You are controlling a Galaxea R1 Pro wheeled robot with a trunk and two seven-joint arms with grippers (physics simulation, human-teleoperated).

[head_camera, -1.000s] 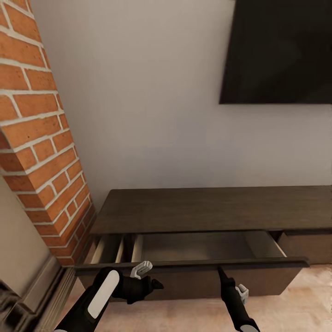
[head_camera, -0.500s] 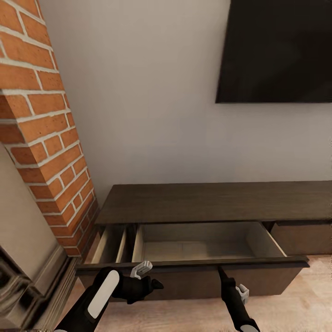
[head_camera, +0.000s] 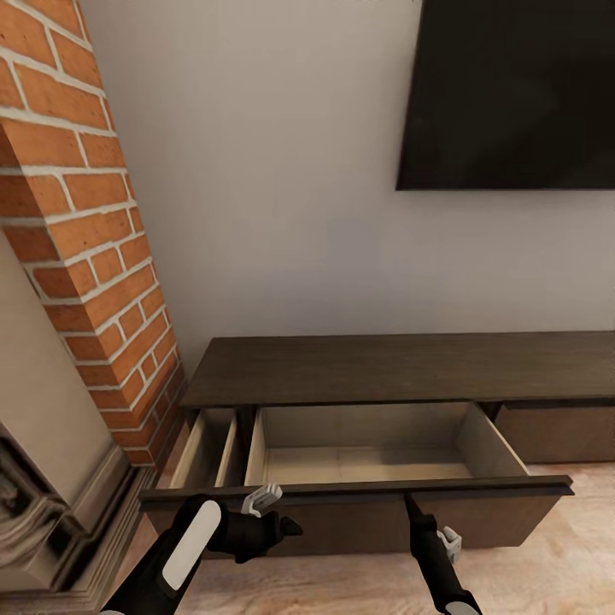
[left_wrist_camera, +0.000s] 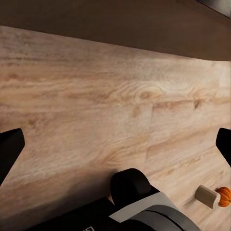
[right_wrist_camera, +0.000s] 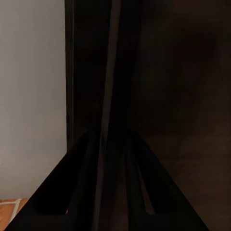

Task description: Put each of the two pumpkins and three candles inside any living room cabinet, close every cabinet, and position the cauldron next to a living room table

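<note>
A: While the head view looks down at the cabinet (head_camera: 401,367), what stands open?

B: Its wide drawer (head_camera: 359,465) is pulled out, pale and bare inside, under the black TV (head_camera: 512,94) and beside the brick column (head_camera: 77,239). The right hand (head_camera: 412,506) reaches up to the drawer's front edge, fingers pressed together on that drawer front (head_camera: 359,489). The left hand (head_camera: 278,512) hovers just in front of the same panel.

A: And the left wrist view?

B: Its fingers (left_wrist_camera: 9,147) sit spread wide over the wooden floor (left_wrist_camera: 96,106). Far off on that floor lies a pumpkin (left_wrist_camera: 224,196) touching a candle (left_wrist_camera: 208,197).

A: The right wrist view?

B: Dark fingers (right_wrist_camera: 86,183) pinch the thin dark panel edge (right_wrist_camera: 108,96) between them.
</note>
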